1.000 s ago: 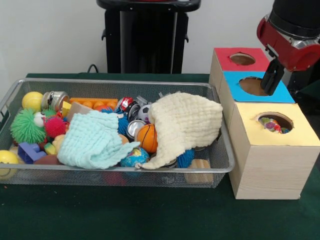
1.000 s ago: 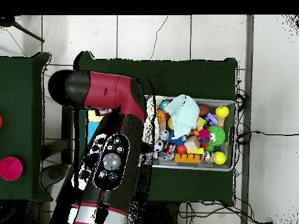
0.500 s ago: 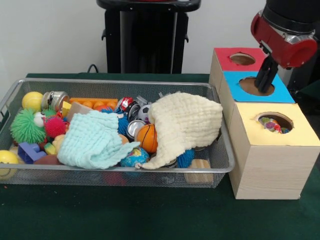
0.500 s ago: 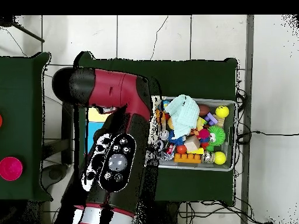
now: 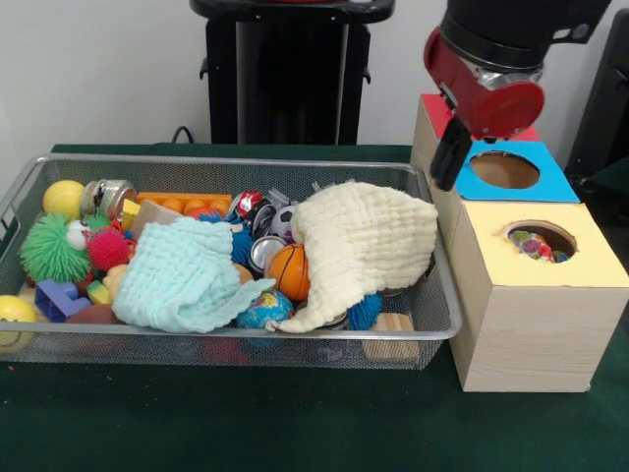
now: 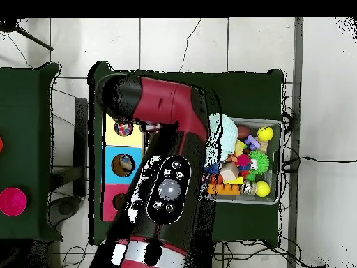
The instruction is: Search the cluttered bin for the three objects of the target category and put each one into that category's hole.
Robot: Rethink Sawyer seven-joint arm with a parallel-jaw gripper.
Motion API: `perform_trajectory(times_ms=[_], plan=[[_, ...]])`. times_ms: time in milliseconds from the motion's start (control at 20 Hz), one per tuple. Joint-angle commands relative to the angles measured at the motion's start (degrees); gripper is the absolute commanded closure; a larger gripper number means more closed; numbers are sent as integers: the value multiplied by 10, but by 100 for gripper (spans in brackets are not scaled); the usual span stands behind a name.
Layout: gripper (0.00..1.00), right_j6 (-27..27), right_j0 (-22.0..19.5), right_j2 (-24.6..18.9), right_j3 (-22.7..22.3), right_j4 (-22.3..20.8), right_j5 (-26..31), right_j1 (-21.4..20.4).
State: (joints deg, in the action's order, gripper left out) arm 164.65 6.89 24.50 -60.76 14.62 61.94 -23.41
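A white wall backs the green-covered desk (image 5: 295,433). The wire bin (image 5: 437,295) lies with its long axis running 9 to 3 o'clock, heaped with balls, cans and two cloths. At 3 o'clock of it stand the boxes, blue hole (image 5: 505,169) beyond yellow hole (image 5: 541,239). The end effector (image 5: 449,157) hangs at the blue box's edge; it is pressed together.

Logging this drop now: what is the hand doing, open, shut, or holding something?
Hand: shut; it hangs by the blue box, and nothing shows in it.
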Motion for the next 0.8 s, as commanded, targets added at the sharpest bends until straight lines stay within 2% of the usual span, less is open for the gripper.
perform_trajectory(times_ms=[50,150,250,350,600,800], plan=[[100,-63,-43,-60,16,-37,-13,20],[100,-74,-55,-66,21,-44,-22,27],[100,-91,-74,-94,7,-35,-46,29],[100,-81,-76,-98,3,-36,-57,32],[100,-67,-77,-97,16,-44,-26,38],[100,-63,-77,-99,10,-50,-37,43]])
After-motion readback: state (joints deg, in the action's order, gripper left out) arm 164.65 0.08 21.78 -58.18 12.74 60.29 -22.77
